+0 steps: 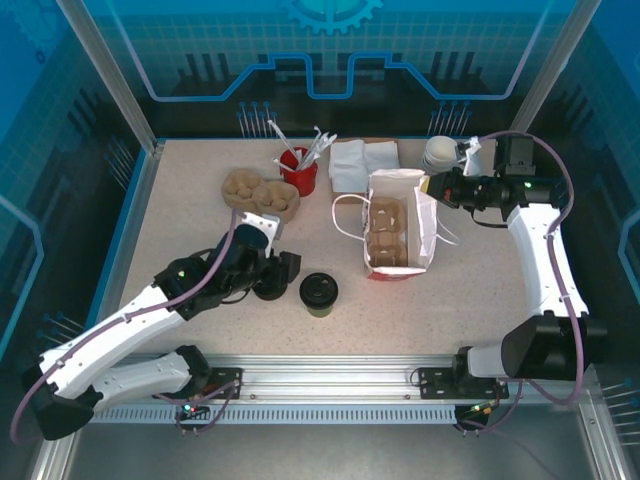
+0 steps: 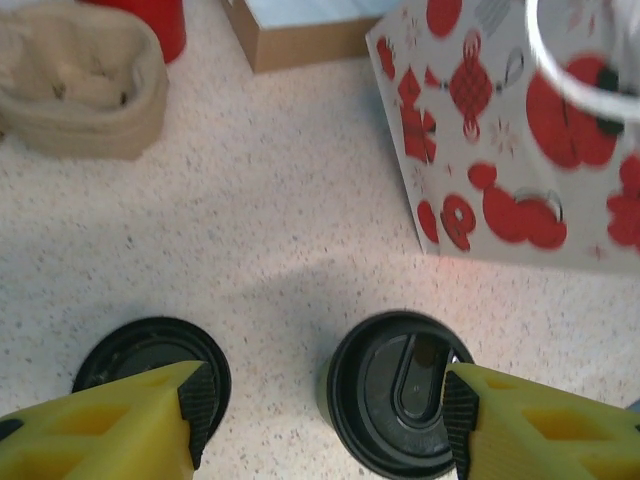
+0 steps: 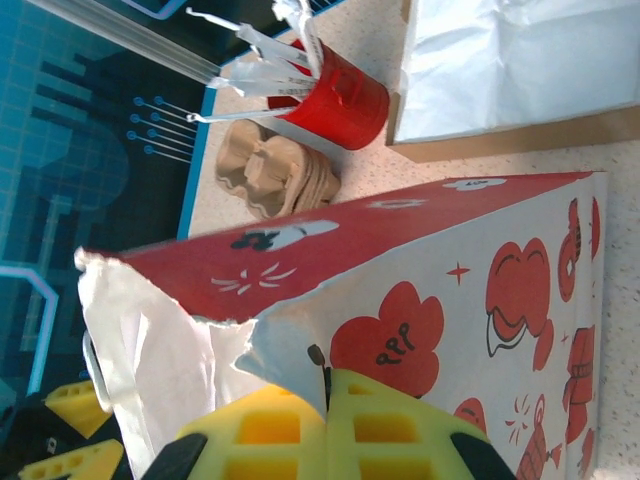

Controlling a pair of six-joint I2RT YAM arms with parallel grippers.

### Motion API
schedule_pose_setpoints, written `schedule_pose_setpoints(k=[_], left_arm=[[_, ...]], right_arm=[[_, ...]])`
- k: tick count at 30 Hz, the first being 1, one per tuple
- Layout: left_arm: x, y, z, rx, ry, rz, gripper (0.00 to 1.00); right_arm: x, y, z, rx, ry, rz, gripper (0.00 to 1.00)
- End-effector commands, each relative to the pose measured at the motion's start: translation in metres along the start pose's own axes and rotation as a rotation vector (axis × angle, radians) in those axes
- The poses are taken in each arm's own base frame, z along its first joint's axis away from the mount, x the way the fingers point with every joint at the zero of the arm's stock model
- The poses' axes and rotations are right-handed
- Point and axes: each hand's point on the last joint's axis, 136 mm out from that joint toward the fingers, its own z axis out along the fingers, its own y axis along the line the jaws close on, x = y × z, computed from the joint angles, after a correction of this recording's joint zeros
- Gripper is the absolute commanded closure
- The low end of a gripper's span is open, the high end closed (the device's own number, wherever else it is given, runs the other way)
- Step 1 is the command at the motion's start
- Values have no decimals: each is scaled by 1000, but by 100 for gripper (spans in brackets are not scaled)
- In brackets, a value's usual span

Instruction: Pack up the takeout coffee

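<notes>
The takeout coffee stands upright on the bench, near the front edge and a little left of the paper bag, apart from it. It is a small dark cup with a round black lid (in the left wrist view the drinking slot on the lid is clear). The left gripper is well above the bench just to the left of the cup. Its jaws stand wide apart and hold nothing. One yellow finger shows right at the edge of the coffee lid in the left wrist view, but it does not touch. The other finger lies over a low black lid piece which sits on the bench beside the coffee. The right gripper is at the right upper rim of the bag, and in its own view the jaws are closed together on the torn white edge of the bag. The bag stands upright with its mouth open, and a brown pulp tray is inside. Behind it are a red cup with white utensils, a pulp carrier and white napkins.
</notes>
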Motion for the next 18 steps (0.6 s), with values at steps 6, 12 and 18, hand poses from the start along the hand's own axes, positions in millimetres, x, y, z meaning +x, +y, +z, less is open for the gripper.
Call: schedule_pose_setpoints(k=[6, 12, 18], left_arm=[[20, -27, 23, 22, 48, 22, 35], [36, -40, 37, -6, 62, 111, 27], [55, -39, 56, -54, 119, 155, 17]], right_arm=[[17, -25, 3, 128, 72, 152, 100], [34, -32, 6, 146, 100, 212, 100], [39, -36, 7, 153, 102, 210, 91]])
